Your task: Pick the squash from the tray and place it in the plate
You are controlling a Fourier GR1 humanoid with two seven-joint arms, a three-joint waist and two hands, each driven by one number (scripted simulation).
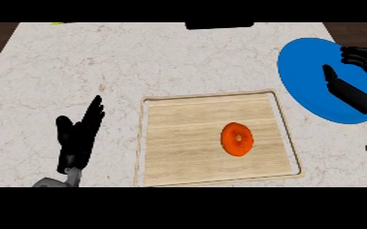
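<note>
Right hand [345, 88], fingers relaxed and holding nothing, over the blue plate [309, 80]; orange squash [237, 138] lies in the wooden tray [179, 140]; left hand [79, 136] open beside the tray.

A pale marble counter [165, 58] carries a wooden tray [186, 148] and blue plate [308, 77].

wood, stone and matt colour

the tray [215, 107] looks like pale wood with fine straight grain and a smooth raised rim. the counter [143, 58] looks like light stone, speckled and faintly veined, with a smooth finish. the plate [308, 73] is flat, even blue, matt. the squash [237, 138] has a smooth orange skin. both hands, left hand [77, 138] and right hand [344, 85], are matt black.
</note>
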